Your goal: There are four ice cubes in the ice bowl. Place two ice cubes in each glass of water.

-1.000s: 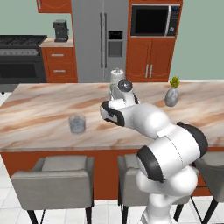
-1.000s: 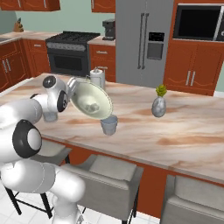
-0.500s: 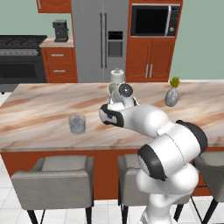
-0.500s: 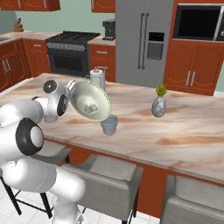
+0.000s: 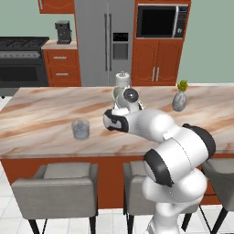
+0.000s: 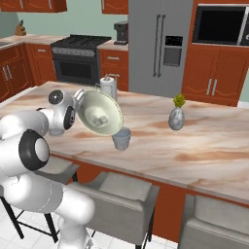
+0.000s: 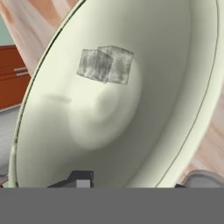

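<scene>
Bowl [image 6: 99, 115]: held tilted steeply above the counter [image 6: 204, 146], gripper [image 7: 127, 186] closed on its rim. Ice cubes [image 7: 105, 64]: two visible, touching, inside the bowl. Glass [image 6: 121, 138]: just below the bowl's low edge; second glass [image 5: 80, 129] well left.

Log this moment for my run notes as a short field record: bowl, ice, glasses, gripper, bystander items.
bowl: ice bowl lifted off the counter, tipped steeply on its side above one glass
ice: two ice cubes side by side inside the bowl
near glass: glass of water standing just below the bowl's lower rim
other glass: second glass apart, alone on the counter
gripper: gripper at the bowl's rim, fingertips barely in frame
bystanders: vase, paper towel holder
</scene>
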